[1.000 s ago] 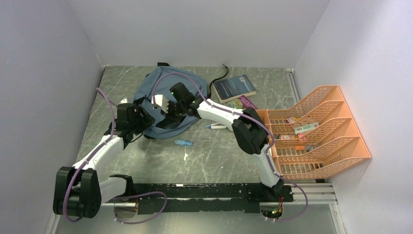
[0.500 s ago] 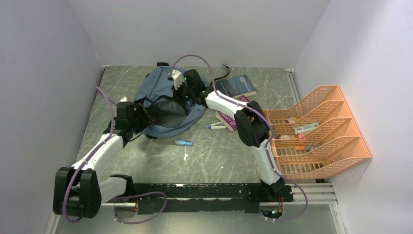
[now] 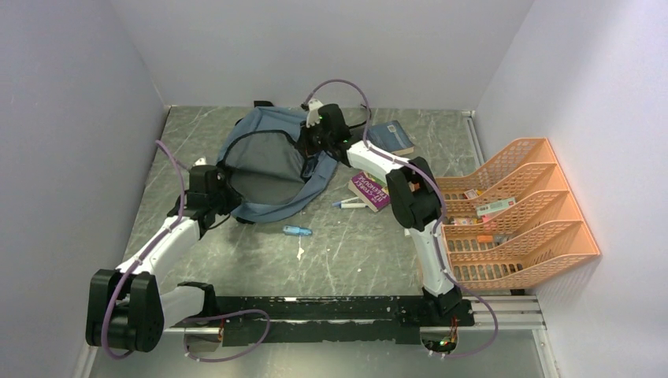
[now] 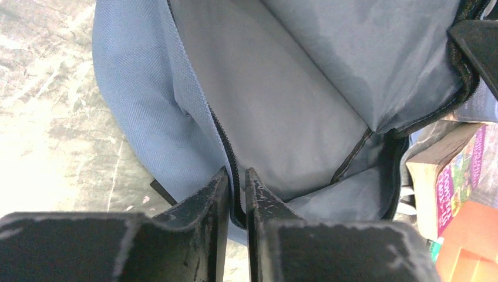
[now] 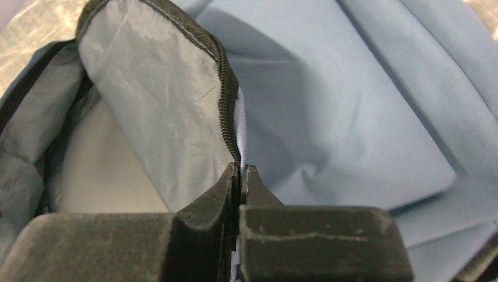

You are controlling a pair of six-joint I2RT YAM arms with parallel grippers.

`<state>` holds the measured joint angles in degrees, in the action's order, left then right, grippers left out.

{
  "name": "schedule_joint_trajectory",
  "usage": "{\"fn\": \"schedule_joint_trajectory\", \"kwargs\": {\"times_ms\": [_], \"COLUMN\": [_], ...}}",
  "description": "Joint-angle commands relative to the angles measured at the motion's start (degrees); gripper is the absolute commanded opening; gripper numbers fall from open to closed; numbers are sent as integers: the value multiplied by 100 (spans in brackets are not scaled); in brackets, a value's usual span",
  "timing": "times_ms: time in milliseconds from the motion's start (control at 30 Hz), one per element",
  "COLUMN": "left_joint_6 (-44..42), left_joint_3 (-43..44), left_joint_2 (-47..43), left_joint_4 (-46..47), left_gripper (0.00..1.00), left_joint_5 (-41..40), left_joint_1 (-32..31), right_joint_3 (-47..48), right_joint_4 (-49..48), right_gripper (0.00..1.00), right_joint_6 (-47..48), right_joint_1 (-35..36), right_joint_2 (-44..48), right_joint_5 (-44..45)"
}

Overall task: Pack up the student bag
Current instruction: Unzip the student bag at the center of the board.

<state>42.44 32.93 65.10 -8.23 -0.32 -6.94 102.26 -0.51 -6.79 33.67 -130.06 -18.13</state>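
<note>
You had the student bag [image 3: 264, 169] lying on the far left part of the table [image 3: 354, 252], its mouth spread wide and the grey lining showing. Your left gripper [image 4: 236, 176] had its jaws pinched on the zippered rim at the bag's near left side. Your right gripper [image 5: 241, 171] had its jaws pressed onto the zipper edge at the far right side, lifting that flap. A blue book [image 3: 391, 135] and a purple book [image 3: 369, 190] lay just right of the bag, and the orange tray rack [image 3: 520, 236] stood well apart at the right.
</note>
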Motion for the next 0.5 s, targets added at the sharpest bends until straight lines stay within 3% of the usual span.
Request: {"fn": "schedule_joint_trajectory", "kwargs": {"times_ms": [0, 67, 400, 467], "left_joint_6": [-44, -81, -624, -749], "left_joint_3": [-22, 44, 625, 775], "left_joint_2": [40, 86, 406, 602], "left_joint_4": [90, -23, -542, -594], "left_gripper": [14, 5, 5, 5], "left_joint_5": [-146, -253, -655, -594], "left_joint_1": [24, 34, 111, 158], "right_joint_3": [-350, -347, -559, -516], "right_joint_4": [-670, -647, -664, -604], "right_gripper": [0, 0, 0, 5], "right_joint_6": [-865, -1048, -1593, -1581], "right_joint_1": [-393, -530, -831, -835], "right_joint_2": [185, 155, 132, 116], "right_joint_5": [450, 490, 785, 632]}}
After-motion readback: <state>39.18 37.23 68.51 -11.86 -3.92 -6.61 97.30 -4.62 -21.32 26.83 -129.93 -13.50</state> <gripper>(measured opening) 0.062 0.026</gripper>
